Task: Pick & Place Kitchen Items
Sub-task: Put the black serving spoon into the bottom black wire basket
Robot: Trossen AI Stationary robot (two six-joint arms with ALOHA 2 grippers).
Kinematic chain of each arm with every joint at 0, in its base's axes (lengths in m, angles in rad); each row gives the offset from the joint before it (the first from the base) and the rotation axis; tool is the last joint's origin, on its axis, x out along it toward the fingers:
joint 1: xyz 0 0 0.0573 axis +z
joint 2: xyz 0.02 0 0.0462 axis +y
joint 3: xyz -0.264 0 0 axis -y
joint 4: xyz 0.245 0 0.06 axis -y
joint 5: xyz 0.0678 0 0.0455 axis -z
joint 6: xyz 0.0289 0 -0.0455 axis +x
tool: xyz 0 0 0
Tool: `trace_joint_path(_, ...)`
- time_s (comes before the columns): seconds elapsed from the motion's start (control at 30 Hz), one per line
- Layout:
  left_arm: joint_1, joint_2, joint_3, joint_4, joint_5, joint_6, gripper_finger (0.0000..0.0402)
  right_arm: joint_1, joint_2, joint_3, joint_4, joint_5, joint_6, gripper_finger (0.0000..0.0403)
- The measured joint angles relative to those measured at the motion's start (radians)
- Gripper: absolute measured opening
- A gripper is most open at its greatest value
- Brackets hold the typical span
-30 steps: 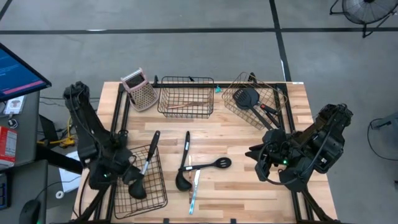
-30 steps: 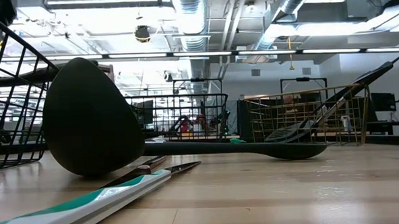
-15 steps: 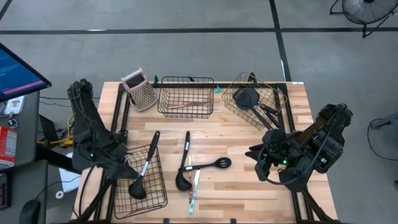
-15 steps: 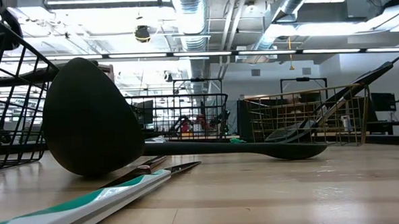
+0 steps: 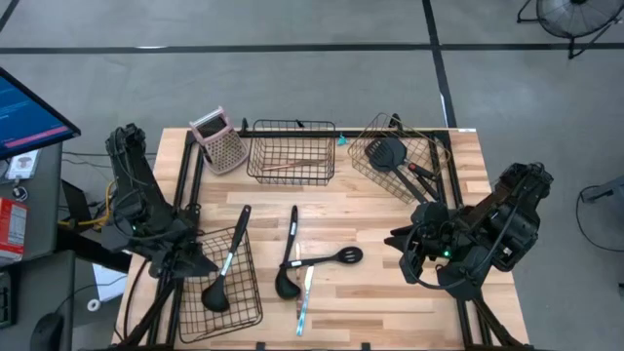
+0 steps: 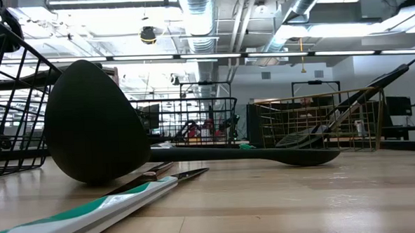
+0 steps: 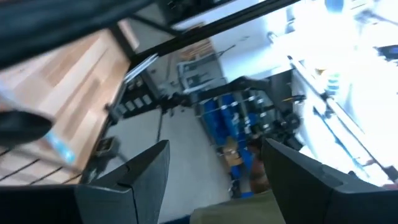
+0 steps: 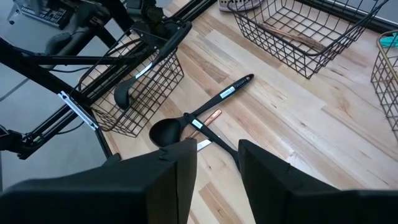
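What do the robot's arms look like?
Both arms are black and chunky, with black cables looping along them. The left arm ends in a left gripper with two flat dark fingers. The right arm shows a tiny green light; its right gripper matches.

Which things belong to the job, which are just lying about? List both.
Job: basketed ladle, table ladle, slotted spoon, teal-handled utensil, wooden utensil, spatula, box grater, left basket, middle basket, right basket.
Lying about: computer mouse, fan.

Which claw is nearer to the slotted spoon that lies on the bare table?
The right claw. It sits just beyond the slotted spoon, off the head end. The left claw is farther away, over the front-left basket.
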Motion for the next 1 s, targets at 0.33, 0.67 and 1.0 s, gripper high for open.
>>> trace_joint_path(0.33,0.108,0.000,0.000,0.382,-0.007,0.424,0.0237,0.000,0.000,0.000,0.000,0.000,0.000,0.0118)
trace_joint_path(0.67,0.316,0.005,0.021,0.511,0.012,0.804,0.0237,0.000,0.000,0.000,0.000,0.001,0.000,0.0118)
trace_joint_path(1.0,0.485,0.081,0.090,0.511,0.061,1.011,0.0237,-0.009,0.000,0.000,-0.004,0.002,-0.002,0.0118)
